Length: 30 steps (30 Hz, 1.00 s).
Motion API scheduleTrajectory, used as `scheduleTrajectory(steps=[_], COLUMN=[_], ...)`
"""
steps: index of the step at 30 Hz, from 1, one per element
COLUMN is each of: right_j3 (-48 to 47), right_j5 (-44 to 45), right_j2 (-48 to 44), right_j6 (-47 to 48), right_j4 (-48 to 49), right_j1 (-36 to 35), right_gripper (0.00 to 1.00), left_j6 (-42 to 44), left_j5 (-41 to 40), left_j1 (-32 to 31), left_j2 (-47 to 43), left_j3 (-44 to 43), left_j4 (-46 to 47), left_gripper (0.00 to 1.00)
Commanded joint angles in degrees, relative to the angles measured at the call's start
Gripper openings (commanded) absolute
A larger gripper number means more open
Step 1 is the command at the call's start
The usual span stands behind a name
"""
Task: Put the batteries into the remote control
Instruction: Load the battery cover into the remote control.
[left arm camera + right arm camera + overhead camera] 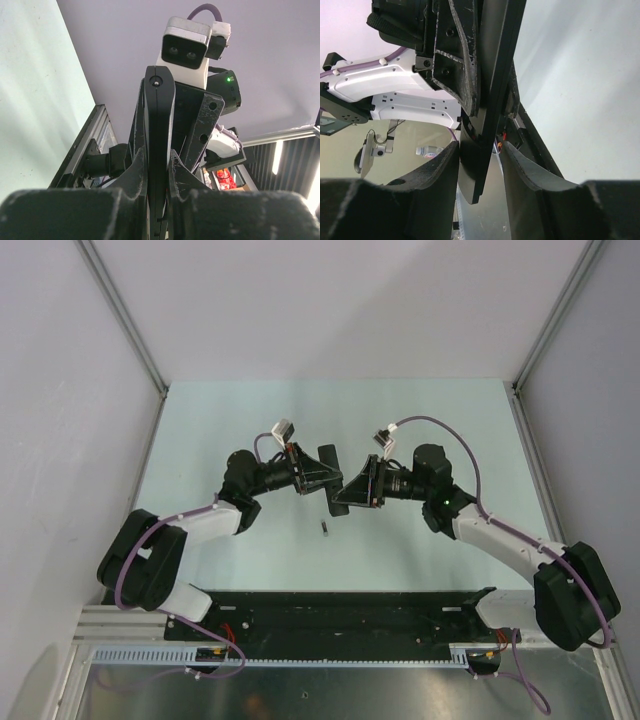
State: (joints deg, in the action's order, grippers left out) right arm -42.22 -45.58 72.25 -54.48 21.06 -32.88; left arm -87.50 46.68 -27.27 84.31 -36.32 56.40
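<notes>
- Nearest the near edge, one battery (324, 528) lies loose on the pale green worktop (230, 420). It sits about midway between the left and right edges and just nearer than the grippers. It is a tiny dark cylinder, and its long axis seems to run from the near edge toward the far edge.
- No other batteries show in any view.
- Just beyond the battery, the remote control (329, 464) is held at the middle of the worktop, where the two arms meet from the left and right sides.
- Its long axis runs roughly near edge to far edge with a slight slant, crosswise to both grippers. In both wrist views it shows edge-on as a thin black slab.
- The left gripper (312, 478) has its fingers (135, 180) pressed against both faces of the remote, clamping it.
- The right gripper (347, 492) straddles the remote's other end. One of its fingers (440, 170) lies against the slab and a thin slit shows on the other side, so I cannot tell whether it grips.
- Progress, as a judgement: nothing is loaded yet. No battery is visible in the remote, and the one in sight is still on the worktop.
- The battery bay and back panel are hidden, so whether the panel is off cannot be told.
</notes>
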Motion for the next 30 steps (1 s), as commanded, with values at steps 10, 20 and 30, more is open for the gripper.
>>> scheduleTrajectory(steps=[10,20,30], right_j3=[0.1,0.1,0.1], right_j5=[-0.6,-0.4,-1.1], right_j2=[1.4,1.1,2.5], right_j6=[-0.7,-0.4,-2.6], right_j4=[3.0,0.6,2.6], right_j1=[-0.7,-0.3,0.1], right_gripper=[0.33,0.22,0.02], left_j6=[-0.6,-0.4,-0.1], left_j5=[-0.3,0.2,1.0], left_j1=[-0.9,-1.2,-2.4], left_j2=[-2.5,-2.4,-3.1], left_j3=[-0.9,-0.8,-0.5], left_j4=[3.2,3.2,3.3], left_gripper=[0.00,0.00,0.00])
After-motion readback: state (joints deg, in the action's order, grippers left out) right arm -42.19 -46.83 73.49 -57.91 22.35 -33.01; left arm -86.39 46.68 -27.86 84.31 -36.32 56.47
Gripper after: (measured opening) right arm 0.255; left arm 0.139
